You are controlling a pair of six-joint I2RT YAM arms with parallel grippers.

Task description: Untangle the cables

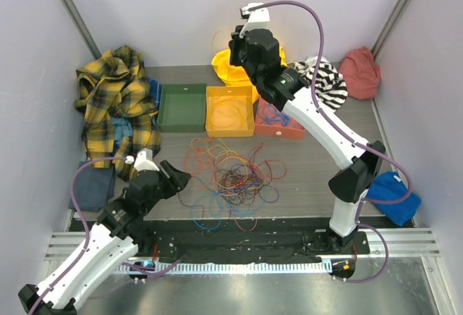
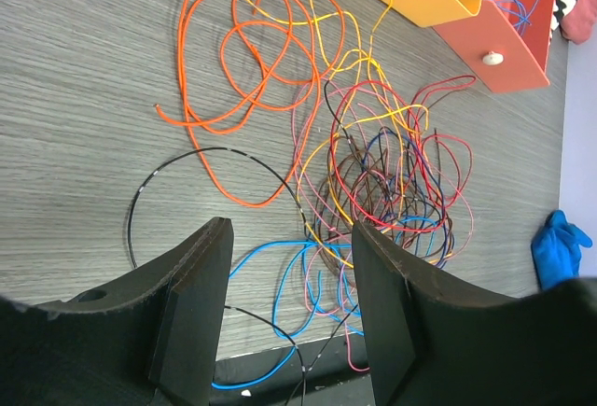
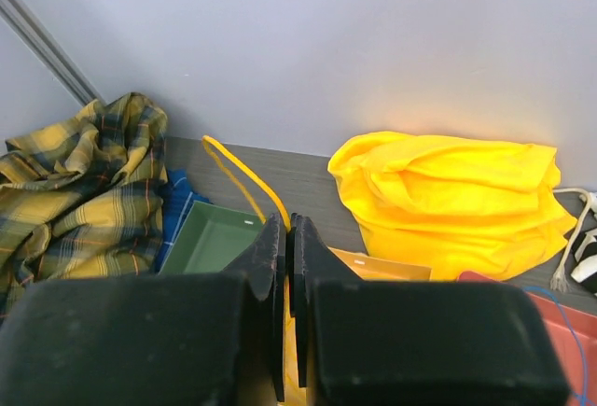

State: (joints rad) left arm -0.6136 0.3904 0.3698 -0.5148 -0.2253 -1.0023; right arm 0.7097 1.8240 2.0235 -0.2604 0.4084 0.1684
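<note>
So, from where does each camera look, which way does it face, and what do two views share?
Top external: above and behind the bases, looking down on the table and cable tangle; both arms show.
Left wrist: on the left arm, facing the cable tangle; the open left gripper shows.
Right wrist: raised, facing the back wall over the green tray; the right gripper, shut on a yellow cable, shows.
Shared: top and left wrist see the cable tangle; top and right wrist, the green tray.

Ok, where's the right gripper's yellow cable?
Right wrist view: the yellow cable loops up from the shut right gripper, above the orange tray, between the green tray and yellow cloth.
</note>
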